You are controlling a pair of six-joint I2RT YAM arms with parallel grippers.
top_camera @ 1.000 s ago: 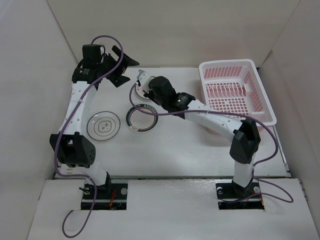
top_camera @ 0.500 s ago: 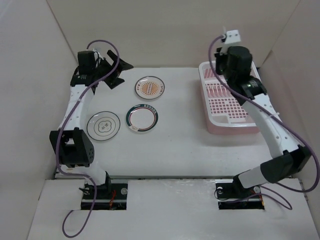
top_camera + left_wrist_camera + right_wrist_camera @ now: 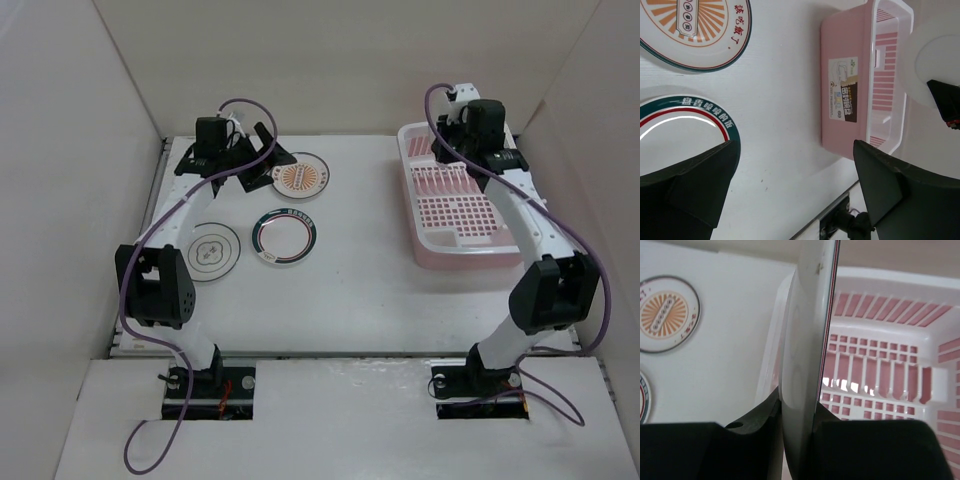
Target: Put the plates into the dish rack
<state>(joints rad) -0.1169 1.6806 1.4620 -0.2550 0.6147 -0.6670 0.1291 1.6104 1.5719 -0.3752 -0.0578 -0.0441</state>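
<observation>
My right gripper [image 3: 800,420] is shut on a white plate [image 3: 807,340], held upright and edge-on over the left part of the pink dish rack [image 3: 880,365]. From above, that gripper [image 3: 470,135] hovers at the rack's [image 3: 500,235] far end. On the table lie three plates: an orange sunburst one [image 3: 303,177], a green-rimmed one [image 3: 284,237] and a thin-ringed one [image 3: 210,251]. My left gripper [image 3: 268,152] is open and empty just left of the sunburst plate. In the left wrist view its jaws [image 3: 795,190] spread wide above bare table, between the green-rimmed plate [image 3: 685,120] and the rack [image 3: 850,85].
White walls enclose the table on the left, back and right. The rack stands at the far right, close to the right wall. Purple cables loop from both arms. The arm bases sit at the near edge.
My right arm swung from the middle of the table over to the rack, carrying a plate. My left gripper moved right toward the sunburst plate and opened wider.
</observation>
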